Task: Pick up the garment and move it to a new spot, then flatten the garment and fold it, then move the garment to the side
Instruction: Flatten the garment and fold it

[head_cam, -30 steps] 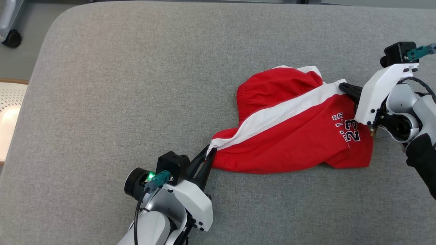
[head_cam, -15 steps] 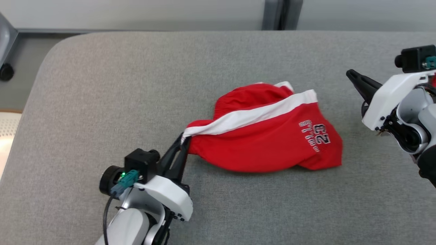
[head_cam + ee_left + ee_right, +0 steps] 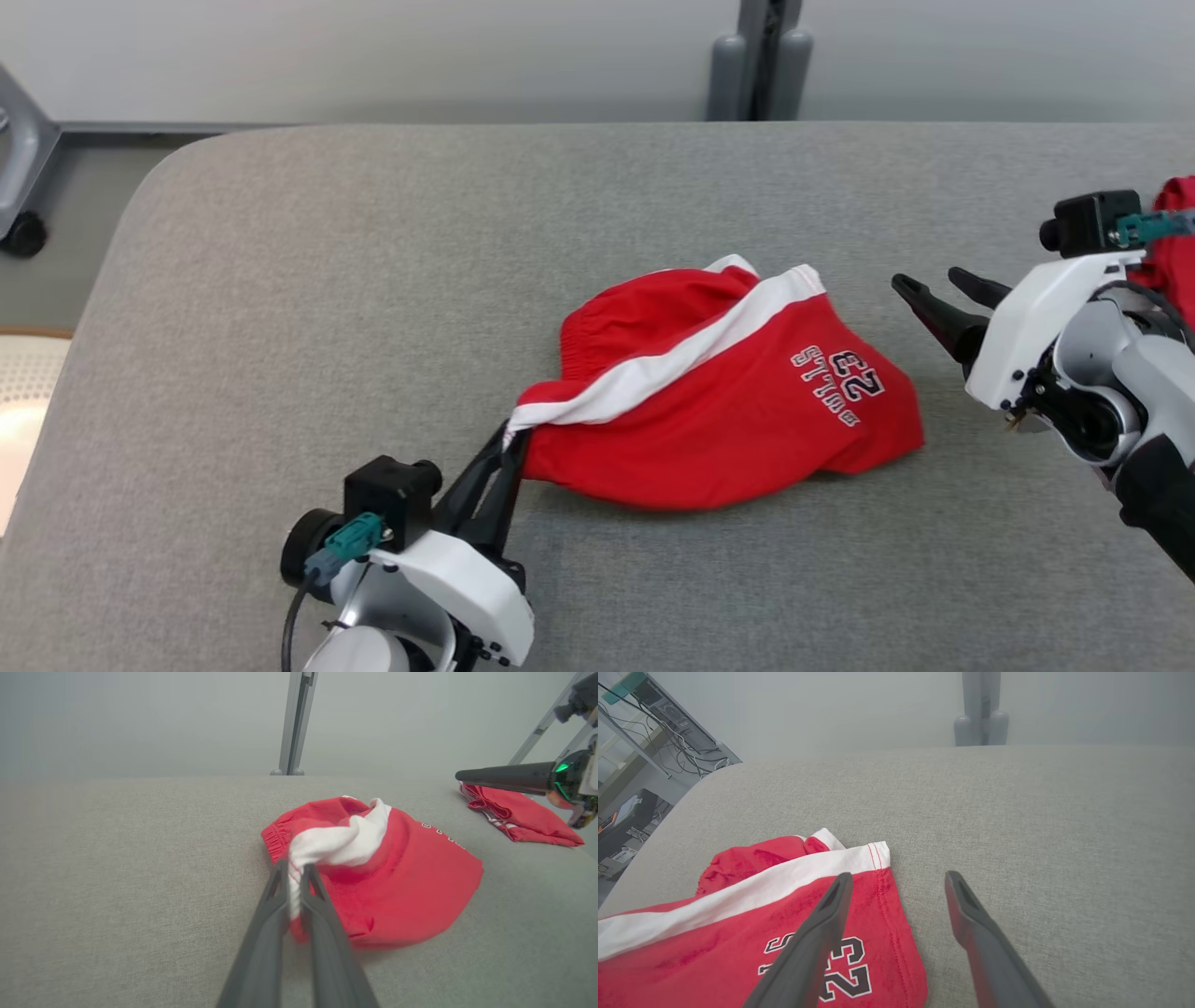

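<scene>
Right fingers (image 3: 924, 301) let go, now wide beside shorts (image 3: 747, 420); left fingers (image 3: 495, 467) pinch stripe (image 3: 653, 369) end. Flattening; next we regrasp hem (image 3: 889, 905).

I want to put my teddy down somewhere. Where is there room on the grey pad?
The big bare stretch of grey pad left of the red shorts, and the strip behind them toward the wall. Crowded: the right side, between shorts, right gripper and another red garment.

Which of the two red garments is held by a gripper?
The garment with number 23: the left gripper pinches its white stripe. The other red garment lies apart at the right.
</scene>
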{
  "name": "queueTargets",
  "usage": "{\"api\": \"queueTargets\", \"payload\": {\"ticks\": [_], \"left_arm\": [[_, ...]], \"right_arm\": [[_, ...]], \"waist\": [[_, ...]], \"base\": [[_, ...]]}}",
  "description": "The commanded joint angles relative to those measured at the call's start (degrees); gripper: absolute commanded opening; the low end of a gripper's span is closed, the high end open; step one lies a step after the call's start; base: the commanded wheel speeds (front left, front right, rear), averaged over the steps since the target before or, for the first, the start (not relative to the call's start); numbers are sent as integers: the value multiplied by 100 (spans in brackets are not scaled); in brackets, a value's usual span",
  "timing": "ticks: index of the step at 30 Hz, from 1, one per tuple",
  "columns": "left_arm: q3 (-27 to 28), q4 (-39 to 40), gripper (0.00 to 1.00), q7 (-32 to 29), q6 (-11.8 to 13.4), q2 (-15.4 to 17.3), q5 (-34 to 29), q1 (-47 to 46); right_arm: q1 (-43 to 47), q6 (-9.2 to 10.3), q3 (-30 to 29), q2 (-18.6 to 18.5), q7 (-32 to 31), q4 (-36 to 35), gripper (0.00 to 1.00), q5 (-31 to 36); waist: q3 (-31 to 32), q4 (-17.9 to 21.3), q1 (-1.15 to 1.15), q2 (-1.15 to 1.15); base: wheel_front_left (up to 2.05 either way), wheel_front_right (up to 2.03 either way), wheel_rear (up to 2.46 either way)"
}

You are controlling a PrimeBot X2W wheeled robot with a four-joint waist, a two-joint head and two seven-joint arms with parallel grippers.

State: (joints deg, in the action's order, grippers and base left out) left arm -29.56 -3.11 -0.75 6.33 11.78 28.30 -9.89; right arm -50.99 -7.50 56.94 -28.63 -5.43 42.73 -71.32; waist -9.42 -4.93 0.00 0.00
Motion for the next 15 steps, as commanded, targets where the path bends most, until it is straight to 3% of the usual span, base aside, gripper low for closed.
{"api": "queueTargets", "payload": {"ticks": [1, 15], "left_arm": [[-30, 26, 0, -5, -23, -18, 0, -62], [-384, -319, 0, 222, -225, -445, -7, -430]], "right_arm": [[-114, 2, 45, 39, -50, 80, 100, 25], [-841, 2, 523, 298, -635, 1147, 100, -3]], "waist": [[-128, -145, 0, 0], [-676, -943, 0, 0]], "base": [[0, 0, 0], [0, 0, 0]]}}
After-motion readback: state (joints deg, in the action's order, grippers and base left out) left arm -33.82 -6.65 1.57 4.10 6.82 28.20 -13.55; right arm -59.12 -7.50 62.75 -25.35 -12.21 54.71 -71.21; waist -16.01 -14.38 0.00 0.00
